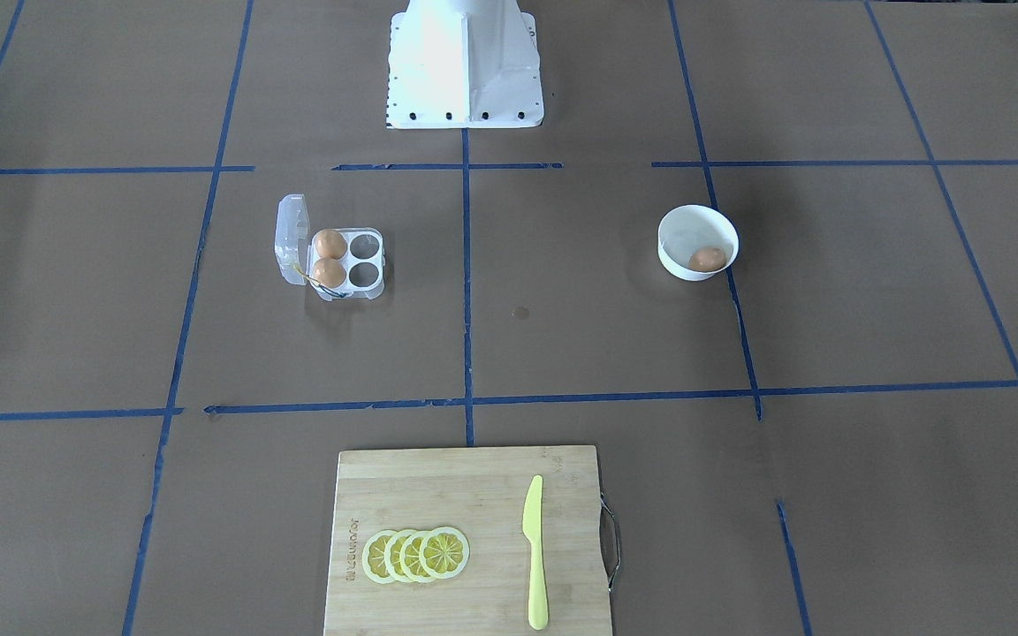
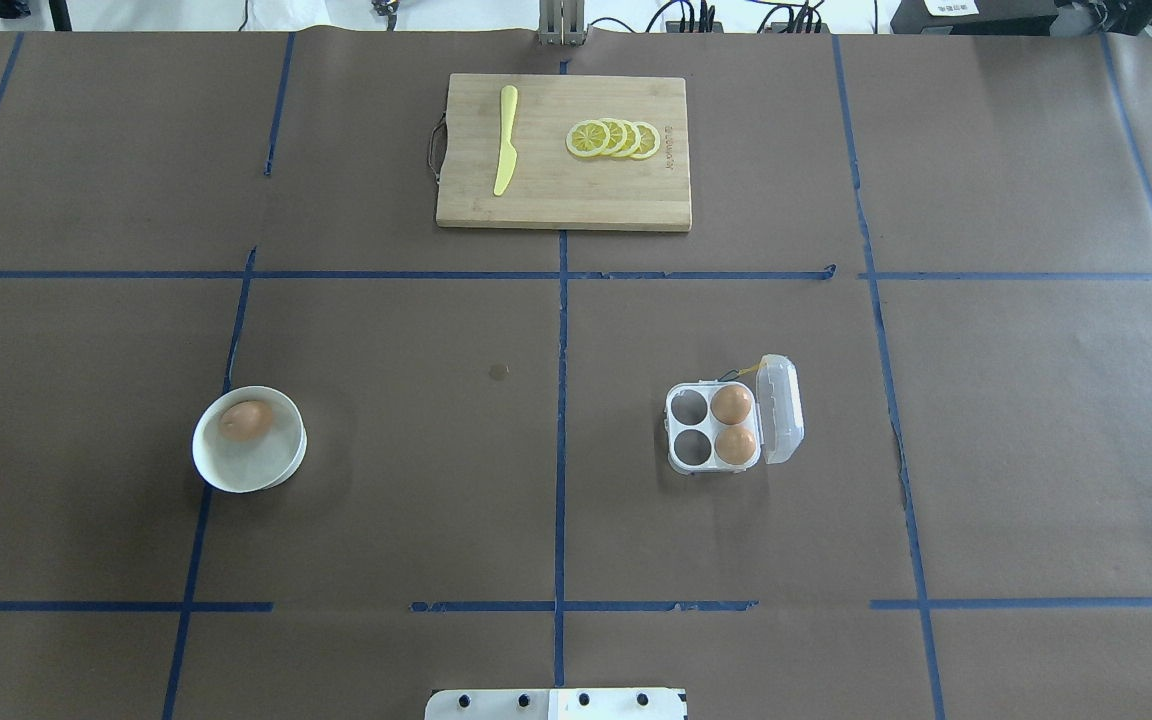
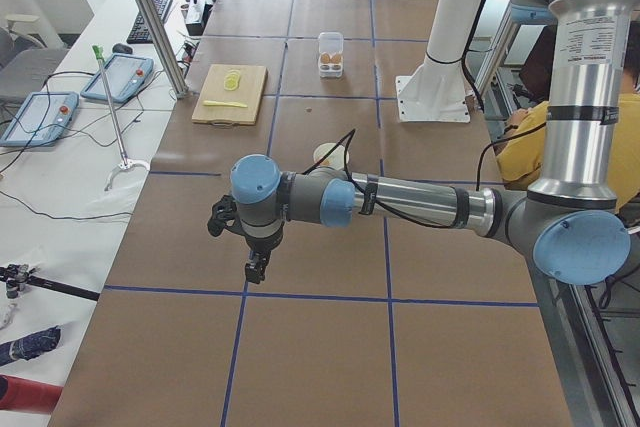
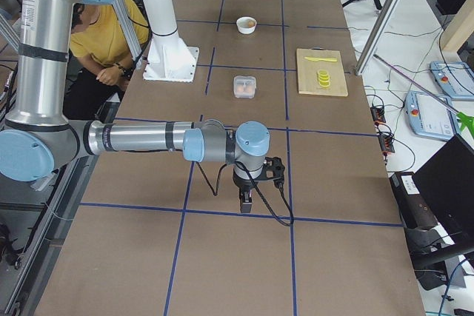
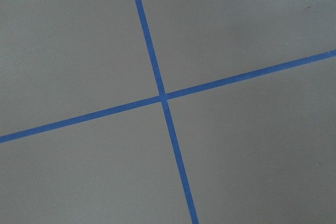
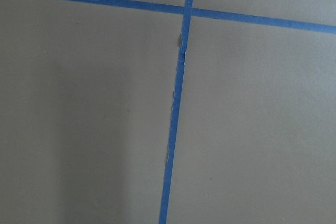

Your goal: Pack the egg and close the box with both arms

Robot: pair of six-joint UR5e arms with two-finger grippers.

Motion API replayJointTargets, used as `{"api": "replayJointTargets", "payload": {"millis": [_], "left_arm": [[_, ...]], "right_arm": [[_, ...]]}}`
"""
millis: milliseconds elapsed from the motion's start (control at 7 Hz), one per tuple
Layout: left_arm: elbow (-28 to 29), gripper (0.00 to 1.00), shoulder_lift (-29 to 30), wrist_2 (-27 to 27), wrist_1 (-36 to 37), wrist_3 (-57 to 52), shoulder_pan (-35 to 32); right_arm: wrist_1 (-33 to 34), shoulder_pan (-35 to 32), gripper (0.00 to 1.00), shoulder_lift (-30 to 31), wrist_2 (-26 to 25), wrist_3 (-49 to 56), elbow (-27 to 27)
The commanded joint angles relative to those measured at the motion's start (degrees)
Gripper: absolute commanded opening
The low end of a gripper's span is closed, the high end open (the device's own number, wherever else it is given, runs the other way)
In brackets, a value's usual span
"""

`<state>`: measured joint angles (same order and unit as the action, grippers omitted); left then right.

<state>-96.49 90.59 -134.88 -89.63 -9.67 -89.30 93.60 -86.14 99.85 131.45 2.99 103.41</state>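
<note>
Tan egg in white bowl | box open | left claw, right claw: cannot tell how open

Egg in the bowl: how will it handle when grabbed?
Probably fragile: the egg looks like a bare, thin shell. It is smooth and rounded, so it may slip in a grasp, or roll along the curved bowl wall if nudged.

The clear four-cup box sits open on the surface, with two tan eggs in the cups beside its raised lid. A third egg lies in a white bowl, well apart.
</note>
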Motion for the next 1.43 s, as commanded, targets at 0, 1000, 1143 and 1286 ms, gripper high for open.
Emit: {"api": "replayJointTargets", "payload": {"millis": [0, 1000, 1143, 1286], "left_arm": [[0.2, 1.00, 0.1, -0.2, -1.2, 0.0, 0.0], [2.5, 1.00, 0.9, -0.2, -29.5, 0.1, 0.5], [7.1, 1.00, 2.4, 0.0, -39.9, 1.8, 0.7], [7.6, 1.00, 2.1, -0.1, -44.0, 4.5, 0.6]], "right_arm": [[0.0, 0.0, 1.00, -0.4, 0.0, 0.2, 0.0], [-17.9, 0.1, 1.00, -1.7, 0.6, -0.6, -0.4], [-18.6, 0.1, 1.00, -1.7, 1.3, -0.6, -0.3], [-18.6, 0.1, 1.00, -1.6, 1.2, -0.6, -0.7]]}}
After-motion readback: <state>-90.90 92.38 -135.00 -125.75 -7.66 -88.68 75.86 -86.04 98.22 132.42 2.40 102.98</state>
